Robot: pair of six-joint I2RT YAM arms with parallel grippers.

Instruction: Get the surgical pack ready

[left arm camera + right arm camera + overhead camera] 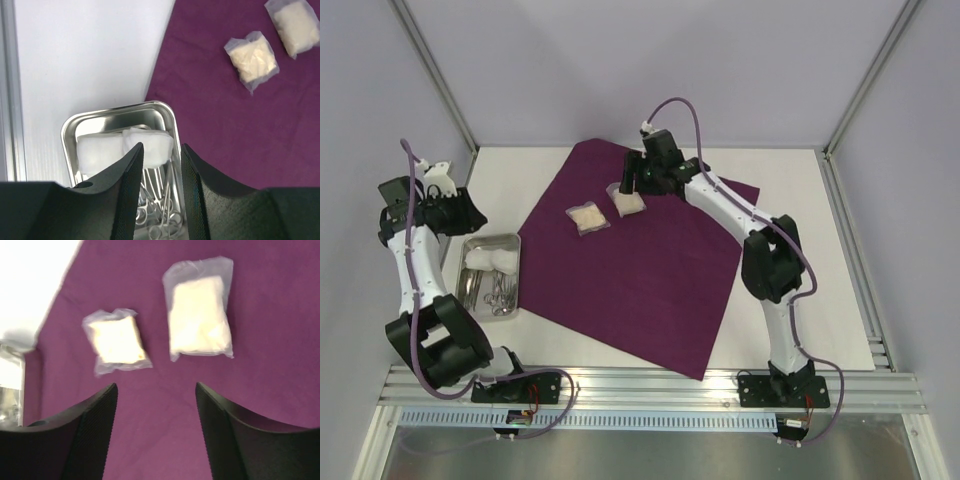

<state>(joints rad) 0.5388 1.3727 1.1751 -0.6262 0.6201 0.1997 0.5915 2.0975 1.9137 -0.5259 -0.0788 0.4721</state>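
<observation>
1. The right gripper (156,387) has its jaws released and wide apart with nothing between them. It hangs over the far part of the surgical pack (640,280), and purple cloth fills the gap between its fingers.
2. The left gripper (162,147) also has its jaws parted and empty. It is off the drape's left edge, above a steel tray (67,135).
3. The surgical pack lies spread flat as a large plum-purple square of matte fabric, turned corner-on across the white table (790,200).
4. On the drape's far part lie two crinkly clear plastic pouches with cream padding inside. The smaller pouch (116,341) and the larger, oblong pouch (200,315) lie near each other but apart.
5. The shiny, round-cornered tray sits just beside the drape's left edge. It holds white soft wads (100,150) and ring-handled metal instruments (160,210).
</observation>
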